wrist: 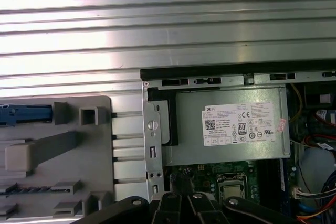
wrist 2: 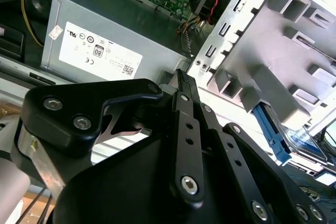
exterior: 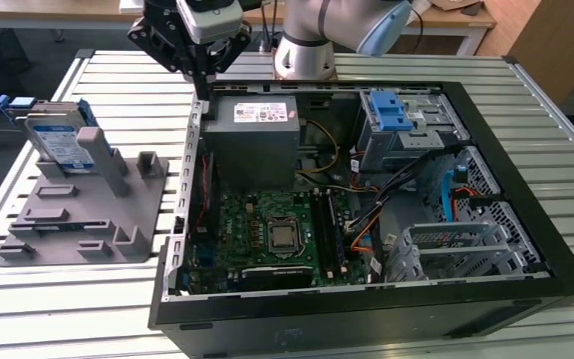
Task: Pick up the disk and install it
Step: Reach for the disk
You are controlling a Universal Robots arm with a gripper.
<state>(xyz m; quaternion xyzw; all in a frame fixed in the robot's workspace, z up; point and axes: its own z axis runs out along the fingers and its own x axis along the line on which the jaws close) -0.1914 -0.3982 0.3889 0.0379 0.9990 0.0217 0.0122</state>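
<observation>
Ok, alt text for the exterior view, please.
The gripper hangs over a corner of the open case, beside the power supply. On the exterior view's left, the disk stands in a grey holder, apart from the gripper.

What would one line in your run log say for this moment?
gripper: shut, empty | position: over computer case edge, by power supply | disk: standing in grey holder, untouched | install: not done

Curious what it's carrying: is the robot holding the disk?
No, the disk leans on the grey stand at the exterior view's left, while the gripper hangs apart from it above the case.
</observation>
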